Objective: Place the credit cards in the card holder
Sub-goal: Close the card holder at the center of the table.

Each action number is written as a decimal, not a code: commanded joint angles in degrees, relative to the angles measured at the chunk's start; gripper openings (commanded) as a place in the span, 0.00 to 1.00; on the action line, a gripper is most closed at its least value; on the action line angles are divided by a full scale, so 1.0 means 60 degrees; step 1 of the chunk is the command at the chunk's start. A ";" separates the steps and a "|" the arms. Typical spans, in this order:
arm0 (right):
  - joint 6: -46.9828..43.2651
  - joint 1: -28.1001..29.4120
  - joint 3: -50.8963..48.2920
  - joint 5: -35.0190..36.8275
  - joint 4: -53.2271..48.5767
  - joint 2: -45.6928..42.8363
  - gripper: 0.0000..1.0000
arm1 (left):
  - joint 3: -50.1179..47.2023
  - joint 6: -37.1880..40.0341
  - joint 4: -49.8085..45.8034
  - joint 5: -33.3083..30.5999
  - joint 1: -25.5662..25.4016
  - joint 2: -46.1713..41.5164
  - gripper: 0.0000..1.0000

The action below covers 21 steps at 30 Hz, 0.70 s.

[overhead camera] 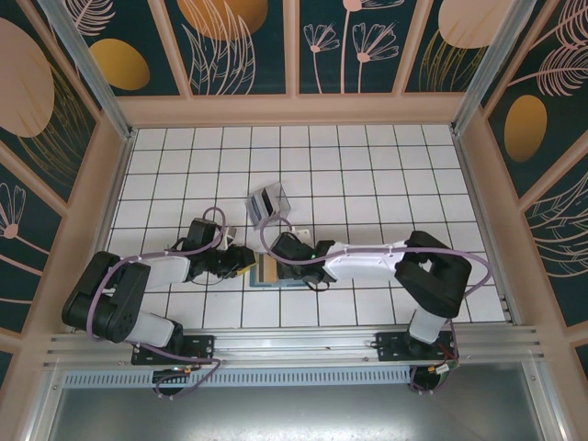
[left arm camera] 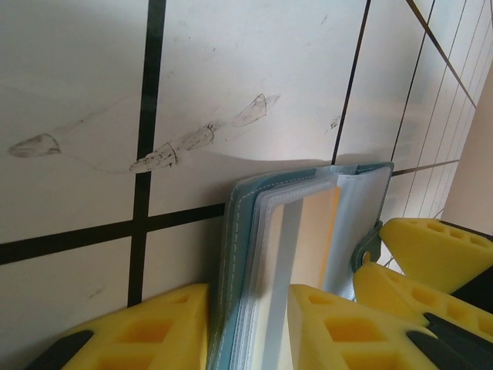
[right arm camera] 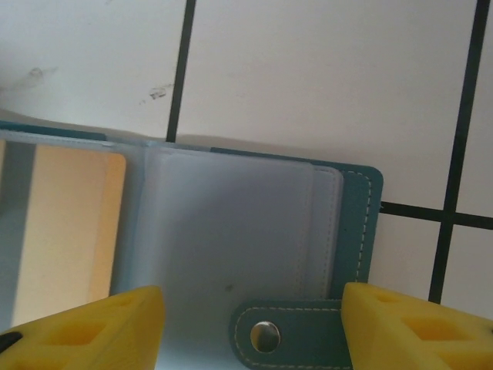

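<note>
The teal card holder (overhead camera: 267,272) lies open on the tiled floor between my two grippers. My left gripper (overhead camera: 241,261) is part open around its left cover and the stack of clear sleeves (left arm camera: 248,331), which lie flat between the yellow fingers (left arm camera: 154,331). My right gripper (overhead camera: 287,250) is open, its fingers (right arm camera: 420,324) spread over the flat right half (right arm camera: 254,331) near the snap tab (right arm camera: 266,337). A tan card (right arm camera: 69,231) sits inside a sleeve. The grey striped credit cards (overhead camera: 268,202) lie a couple of tiles farther back.
The white tiled floor (overhead camera: 386,184) is bordered on three sides by dark teal panels with beige trim. My right gripper's yellow fingers (left arm camera: 431,247) press close against the holder's far side in the left wrist view. Both arms reach toward the middle from the near edge.
</note>
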 commanded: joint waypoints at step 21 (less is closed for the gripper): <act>0.0486 -0.0375 -0.2280 0.0116 0.1233 -0.2166 0.29 | -0.0037 0.0417 -0.0599 -0.0459 -0.0020 0.0338 0.48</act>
